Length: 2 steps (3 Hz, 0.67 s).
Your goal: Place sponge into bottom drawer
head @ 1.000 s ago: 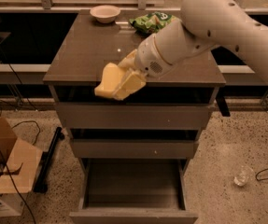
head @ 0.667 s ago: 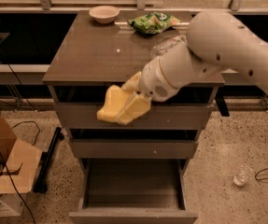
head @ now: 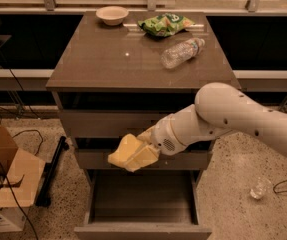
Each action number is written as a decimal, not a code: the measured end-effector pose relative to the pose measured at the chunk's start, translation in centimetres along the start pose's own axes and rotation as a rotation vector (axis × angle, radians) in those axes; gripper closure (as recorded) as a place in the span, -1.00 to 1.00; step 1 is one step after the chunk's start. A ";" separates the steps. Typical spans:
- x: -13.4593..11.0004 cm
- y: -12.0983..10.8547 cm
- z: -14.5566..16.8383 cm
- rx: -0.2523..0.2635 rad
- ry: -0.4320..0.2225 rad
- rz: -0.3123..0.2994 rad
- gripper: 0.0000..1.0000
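Observation:
My gripper [head: 133,155] hangs in front of the middle drawer front, just above the open bottom drawer [head: 142,231]. It is shut on the sponge [head: 125,150], a pale-yellow foam block held between my yellowish fingers [head: 145,156]. The bottom drawer is pulled out toward the camera. Its inside shows as a bare grey-brown box with nothing in it. The sponge is above the drawer's back-left part and does not touch it. My white arm [head: 233,116] reaches in from the right.
On the cabinet top [head: 98,59] stand a small bowl [head: 112,15], a green snack bag [head: 165,24] and a lying plastic bottle [head: 182,53]. A cardboard box [head: 3,184] and a black stand [head: 53,171] are on the floor at left. A clear cup [head: 257,189] and a cable lie at right.
My arm has come down with the sponge, from the level of the cabinet's top edge to the middle drawer front, closer to the open bottom drawer.

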State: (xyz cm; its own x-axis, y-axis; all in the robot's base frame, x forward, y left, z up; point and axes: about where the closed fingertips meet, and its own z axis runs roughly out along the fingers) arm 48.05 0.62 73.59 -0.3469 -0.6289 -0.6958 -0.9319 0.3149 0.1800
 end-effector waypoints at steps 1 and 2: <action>3.8 -2.9 4.0 0.017 -0.009 0.118 1.00; 4.1 -3.1 4.3 0.023 0.000 0.123 1.00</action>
State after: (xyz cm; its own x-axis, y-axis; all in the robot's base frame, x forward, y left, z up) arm 50.00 0.05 67.17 -0.4587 -0.5841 -0.6697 -0.8794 0.4064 0.2479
